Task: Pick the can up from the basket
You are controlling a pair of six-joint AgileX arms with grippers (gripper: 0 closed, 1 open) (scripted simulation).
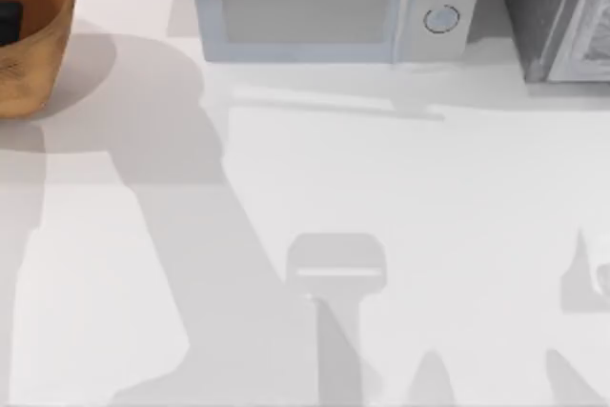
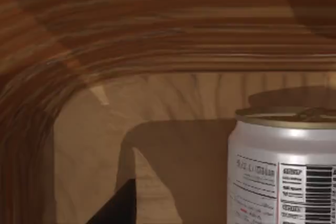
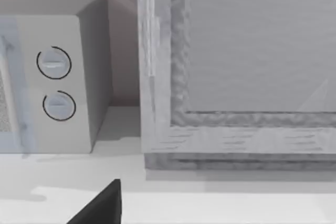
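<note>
Our left gripper (image 2: 118,205) is down inside the basket (image 2: 105,30), and from its wrist camera we see one dark fingertip against the pale wooden floor, with the ribbed orange-brown wall curving close around. The can (image 2: 283,171) stands upright on that floor just beside the fingertip, apart from it, its dull yellow end on top and its silvery side with barcode and small red marks turned toward the camera. Whether our left fingers are spread or pressed together we cannot tell.

From above, the basket (image 1: 33,54) sits at the far left corner of the white table (image 1: 381,235), with a dark part of our arm inside it. A microwave (image 1: 334,2) stands further right along the back.

Our right gripper (image 3: 100,205) hangs low above the table, facing the microwave's dials (image 3: 55,85) and a grey framed cabinet (image 3: 236,77); one dark fingertip shows there, and again we cannot tell its state
</note>
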